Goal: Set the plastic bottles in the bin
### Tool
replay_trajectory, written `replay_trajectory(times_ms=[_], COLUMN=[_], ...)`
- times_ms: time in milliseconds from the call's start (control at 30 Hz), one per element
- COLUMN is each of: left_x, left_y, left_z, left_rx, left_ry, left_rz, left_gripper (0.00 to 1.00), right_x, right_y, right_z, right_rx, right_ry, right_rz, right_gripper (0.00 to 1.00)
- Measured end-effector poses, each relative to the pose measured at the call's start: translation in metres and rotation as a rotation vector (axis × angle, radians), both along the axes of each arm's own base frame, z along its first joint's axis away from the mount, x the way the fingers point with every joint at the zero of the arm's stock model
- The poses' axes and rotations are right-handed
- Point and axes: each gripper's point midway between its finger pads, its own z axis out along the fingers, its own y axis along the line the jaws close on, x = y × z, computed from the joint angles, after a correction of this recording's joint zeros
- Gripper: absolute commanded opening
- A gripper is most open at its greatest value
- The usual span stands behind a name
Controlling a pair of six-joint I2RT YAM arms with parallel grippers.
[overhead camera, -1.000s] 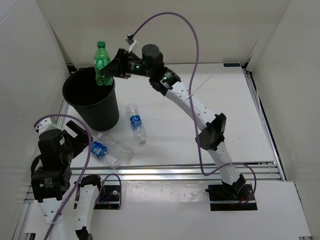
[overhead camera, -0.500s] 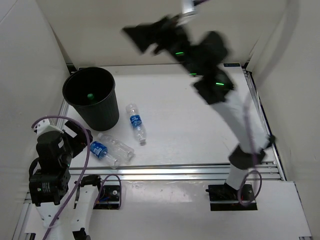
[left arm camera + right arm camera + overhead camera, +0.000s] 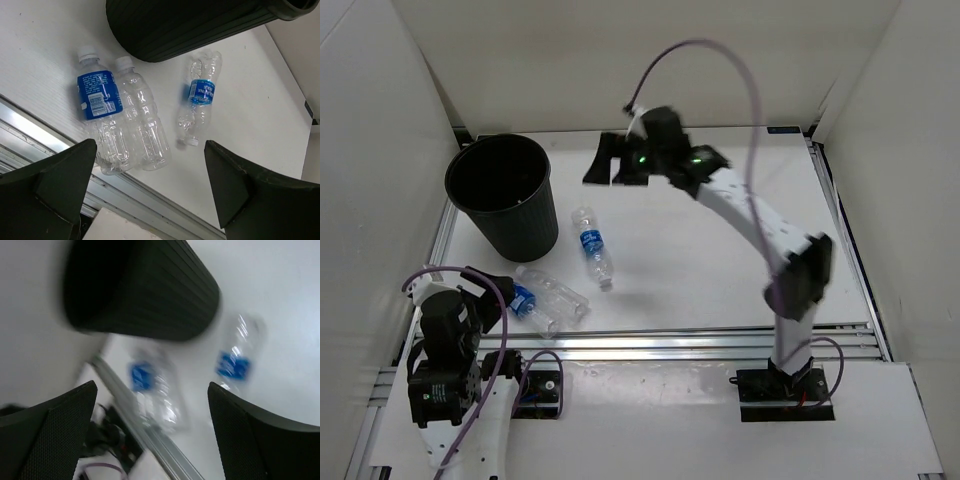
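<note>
Your right gripper (image 3: 610, 162) hangs above the far side of the table (image 3: 700, 285), just past the bin (image 3: 515, 225). Its fingers are spread wide with nothing between them. The right wrist view is smeared, so don't judge fine detail from it. The left gripper (image 3: 150, 152) is also wide open and empty, low at the near-left corner, looking down on the bottles.

Three bottles lie on the table, none in a grip. The crumpled bottle (image 3: 199, 102) lies alone near the bin's base, cap toward the near edge. The labelled bottle (image 3: 98, 107) and the bare bottle (image 3: 142, 127) lie side by side, touching along their bodies, caps toward the bin.

I'd judge the lone crumpled one the easier take for the right arm. Come straight down with the fingers across its long axis and close on the blue label band. Squeeze gently, since a dented bottle may fold and slip. The pair have no gap between their bodies — go for the necks, where they part, or nudge one aside first. The bin stands far taller than any bottle, so lift well above the rim before crossing, and let go only over the middle of the mouth
</note>
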Motion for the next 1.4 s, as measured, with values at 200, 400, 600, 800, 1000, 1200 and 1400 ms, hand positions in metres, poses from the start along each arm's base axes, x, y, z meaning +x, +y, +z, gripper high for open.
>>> replay_trajectory(times_ms=[200, 400, 600, 800, 1000, 1200, 1400], left_x=[-0.001, -0.005, -0.006, -0.008, -0.015, -0.016, -0.012], left_y=[-0.001, 0.001, 0.003, 0.004, 0.003, 0.002, 0.002], left_z=[-0.01, -0.021, -0.024, -0.025, -0.028, -0.029, -0.034], left_rx=[0.014, 0.05, 0.096, 0.121, 0.121, 0.087, 0.051], left_ry=[0.047, 0.115, 0.194, 0.244, 0.277, 0.281, 0.259], left_rz=[-0.019, -0.044, -0.081, -0.104, -0.109, -0.086, -0.048], left_gripper=[1.0, 1.0, 1.0, 1.0, 1.0, 1.0, 1.0], right_x=[0.011, 0.005, 0.005, -0.004, 0.001, -0.014, -0.036], right_y=[0.026, 0.041, 0.063, 0.07, 0.076, 0.067, 0.037], right_z=[-0.246, -0.244, -0.299, -0.347, -0.354, -0.361, -0.321], right_rx=[-0.435, -0.395, -0.408, -0.433, -0.421, -0.394, -0.381], right_ry=[0.447, 0.457, 0.52, 0.626, 0.615, 0.691, 0.77], right_rz=[0.112, 0.207, 0.261, 0.299, 0.32, 0.362, 0.376], right_gripper=[1.0, 1.0, 1.0, 1.0, 0.73, 0.53, 0.55])
